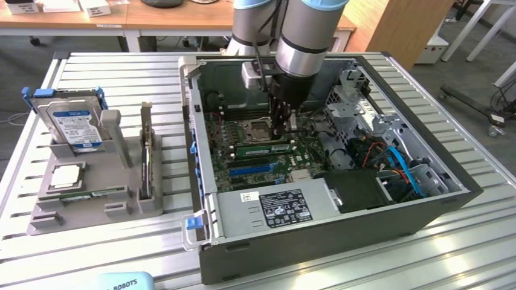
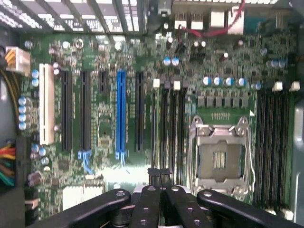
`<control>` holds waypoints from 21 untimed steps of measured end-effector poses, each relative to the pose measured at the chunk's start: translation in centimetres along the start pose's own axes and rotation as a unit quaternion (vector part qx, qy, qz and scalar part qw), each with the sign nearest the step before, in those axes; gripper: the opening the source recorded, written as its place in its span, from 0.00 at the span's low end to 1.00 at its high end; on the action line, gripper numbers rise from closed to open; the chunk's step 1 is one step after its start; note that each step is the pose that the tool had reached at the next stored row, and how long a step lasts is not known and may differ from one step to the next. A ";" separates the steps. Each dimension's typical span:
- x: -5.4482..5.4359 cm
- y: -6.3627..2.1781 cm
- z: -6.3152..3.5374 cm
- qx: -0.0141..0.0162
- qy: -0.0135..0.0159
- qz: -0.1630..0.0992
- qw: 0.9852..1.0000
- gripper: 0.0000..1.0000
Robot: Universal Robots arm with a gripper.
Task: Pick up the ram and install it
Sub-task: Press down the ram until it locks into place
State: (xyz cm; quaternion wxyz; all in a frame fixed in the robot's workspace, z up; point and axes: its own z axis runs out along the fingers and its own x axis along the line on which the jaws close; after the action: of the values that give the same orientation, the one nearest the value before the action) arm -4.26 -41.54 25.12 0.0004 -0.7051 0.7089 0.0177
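My gripper (image 1: 282,134) reaches down into the open computer case (image 1: 451,199) over the motherboard, beside the empty CPU socket (image 1: 254,128). A long green ram (image 1: 262,147) stands on edge in the memory slots right below the fingertips. In the wrist view the gripper (image 2: 159,173) is shut, with its black fingers (image 2: 147,204) pressed together above the row of black memory slots (image 2: 173,133) next to the CPU socket (image 2: 221,159). Whether the tips touch the ram I cannot tell.
A grey parts holder (image 1: 129,208) on the exterior view's left carries a hard drive (image 1: 74,124), a silver CPU (image 1: 64,175), a flat green stick (image 1: 90,194) and an upright card (image 1: 146,157). Inside the case are drive cages, blue cables (image 1: 407,169) and a power supply (image 1: 274,208).
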 end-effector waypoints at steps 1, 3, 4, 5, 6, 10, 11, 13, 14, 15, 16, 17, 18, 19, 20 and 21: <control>0.0 0.29 0.00 0.000 0.000 0.000 1.000 0.10; 0.0 0.84 0.02 0.000 0.000 0.000 1.000 0.10; 0.0 1.12 0.03 0.000 0.000 0.000 1.000 0.10; 0.0 1.40 0.04 0.000 0.000 0.000 1.000 0.10; 0.0 1.67 0.04 0.000 0.000 0.000 1.000 0.10; 0.0 2.72 0.07 0.000 0.000 0.000 1.000 0.10; 0.0 2.98 0.07 0.000 0.000 0.000 1.000 0.10; 0.0 3.44 0.08 0.000 0.000 0.000 1.000 0.10; 0.0 3.63 0.09 0.000 0.000 0.000 1.000 0.10; 0.0 3.72 0.09 0.000 0.000 0.000 1.000 0.10; 0.0 3.73 0.09 0.000 0.000 0.000 1.000 0.10; 0.0 3.73 0.09 0.000 0.000 0.000 1.000 0.10; 0.0 3.73 0.09 0.000 0.000 0.000 1.000 0.10; 0.0 3.73 0.10 0.000 0.000 0.000 1.000 0.10; 0.0 3.74 0.15 0.000 0.000 0.000 1.000 0.10; 0.0 3.75 0.24 0.000 0.000 0.000 1.000 0.10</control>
State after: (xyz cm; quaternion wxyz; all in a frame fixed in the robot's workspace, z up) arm -8.01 -41.55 24.98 0.0004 -0.7051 0.7088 0.0177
